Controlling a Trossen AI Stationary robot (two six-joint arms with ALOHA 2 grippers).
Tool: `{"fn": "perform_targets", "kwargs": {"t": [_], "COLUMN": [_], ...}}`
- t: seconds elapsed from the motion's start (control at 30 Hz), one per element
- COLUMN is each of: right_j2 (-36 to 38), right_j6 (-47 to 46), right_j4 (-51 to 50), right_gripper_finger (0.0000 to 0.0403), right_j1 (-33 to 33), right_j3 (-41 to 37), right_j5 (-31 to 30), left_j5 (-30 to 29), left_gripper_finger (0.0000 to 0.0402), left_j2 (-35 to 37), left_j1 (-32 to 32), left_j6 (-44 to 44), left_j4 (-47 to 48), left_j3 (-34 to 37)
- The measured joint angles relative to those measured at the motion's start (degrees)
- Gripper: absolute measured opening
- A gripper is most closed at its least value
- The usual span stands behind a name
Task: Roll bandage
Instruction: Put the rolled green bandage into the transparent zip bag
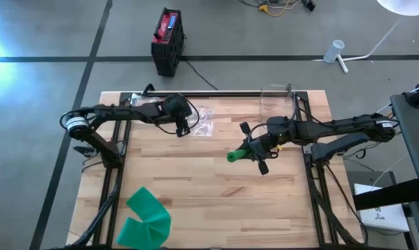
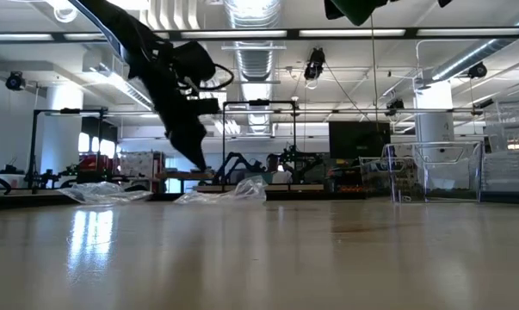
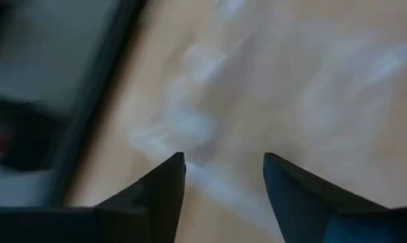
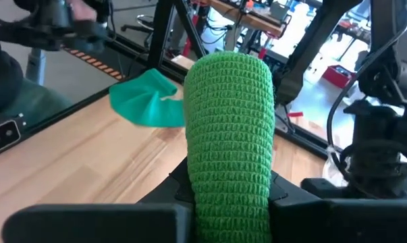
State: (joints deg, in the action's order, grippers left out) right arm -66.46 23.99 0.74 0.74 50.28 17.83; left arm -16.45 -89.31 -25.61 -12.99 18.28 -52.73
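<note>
The green bandage roll (image 1: 235, 155) hangs above the middle of the table, with my right gripper (image 1: 254, 150) shut on it. In the right wrist view the roll (image 4: 231, 128) stands out forward between the two fingers. My left gripper (image 1: 185, 126) is a little left of the table's middle, open, just above a crumpled clear plastic wrapper (image 1: 203, 125) that lies flat on the wood. In the left wrist view its gripper (image 3: 223, 165) shows a bare gap between the fingertips over the blurred wrapper (image 3: 190, 128). My right gripper pinches the bandage roll between its two fingers at the roll's near end (image 4: 225, 199). It comes level from the table's right, and the roll lies along the fingers with its free end (image 4: 233, 64) toward the table's left. The roll is lifted clear of the table.
A folded green sheet (image 1: 145, 219) lies at the table's near left corner. A clear plastic box (image 1: 277, 101) stands at the far right edge. A black and red case (image 1: 167, 42) sits on the floor beyond the table. Bare wood lies between the arms and toward the near edge.
</note>
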Motion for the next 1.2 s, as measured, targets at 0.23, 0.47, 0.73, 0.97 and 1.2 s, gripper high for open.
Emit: {"fn": "perform_targets", "kwargs": {"t": [0.23,0.47,0.73,0.97,1.2], "right_j2": [-0.07,-0.07,-0.07,-0.09,-0.11], "right_j6": [-0.36,-0.44,-0.74,-0.42,-0.17], "right_j4": [0.47,1.22,1.57,1.70,2.18], "right_gripper_finger": [0.0051,0.0051,0.0055,0.0051,0.0052], "right_j1": [-0.14,-0.31,-0.29,-0.29,-0.31], "right_j3": [-0.33,-0.35,-0.39,-0.52,-0.52], "right_j5": [0.03,0.01,0.02,0.04,0.04], "left_j5": [-3.53,7.14,8.49,12.24,14.49], "left_gripper_finger": [0.0196,0.0174,0.0190,0.0196,0.0183], "left_j2": [-1.90,-2.61,-2.65,-2.65,-4.23], "left_j1": [-2.63,-3.90,-6.90,-7.93,-7.18], "left_j6": [17.05,28.76,34.14,38.00,41.26], "left_j4": [3.59,3.52,4.10,-2.79,-4.65], "left_j3": [0.11,0.24,1.27,4.39,4.90]}}
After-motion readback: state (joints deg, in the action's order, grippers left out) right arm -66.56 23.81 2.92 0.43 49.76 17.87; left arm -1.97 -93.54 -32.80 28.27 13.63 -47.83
